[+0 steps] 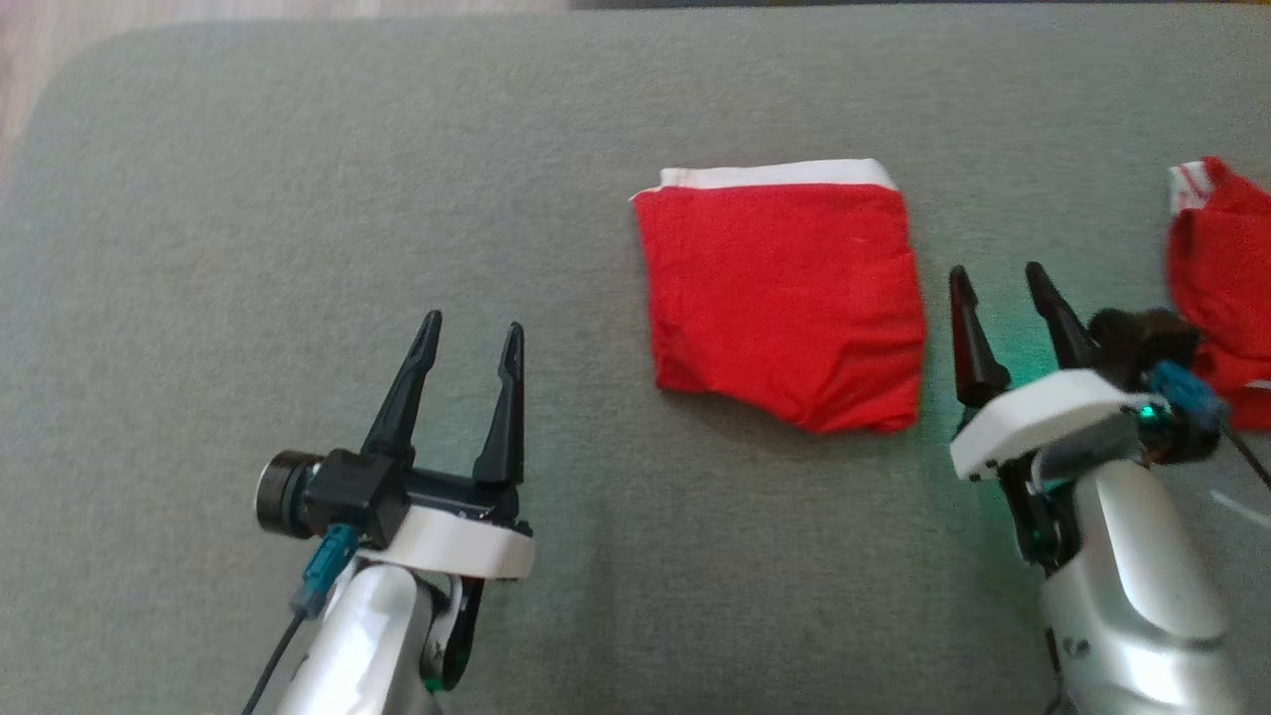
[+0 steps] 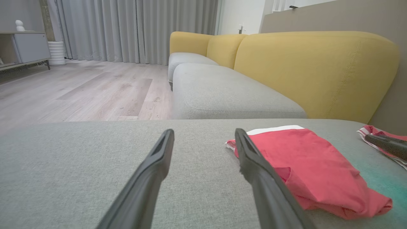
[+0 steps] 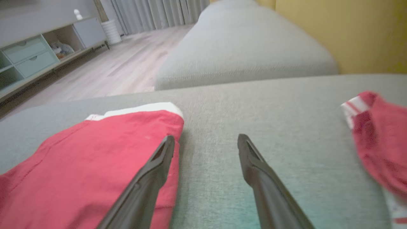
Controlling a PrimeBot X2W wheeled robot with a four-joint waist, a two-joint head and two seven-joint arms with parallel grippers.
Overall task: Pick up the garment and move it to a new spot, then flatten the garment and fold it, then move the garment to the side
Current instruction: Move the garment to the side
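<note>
Head view: left hand [image 1: 473, 323] nearest, at 7 o'clock, fingers spread, nothing between them. Right hand [image 1: 995, 270] at 4 o'clock, fingers likewise spread and empty. Garment [image 1: 784, 298], red with a white band, lies folded on the grey seat cushion [image 1: 298, 199] just right of centre, at 9 o'clock from the right hand, close but apart. Second red garment [image 1: 1221, 268] bunched at the 3 o'clock edge

Left wrist view: garment at 4 o'clock; yellow backrest [image 2: 318, 70] at 1 o'clock

Right wrist view: garment at 8 o'clock, one finger over its edge; contact cannot be told
</note>
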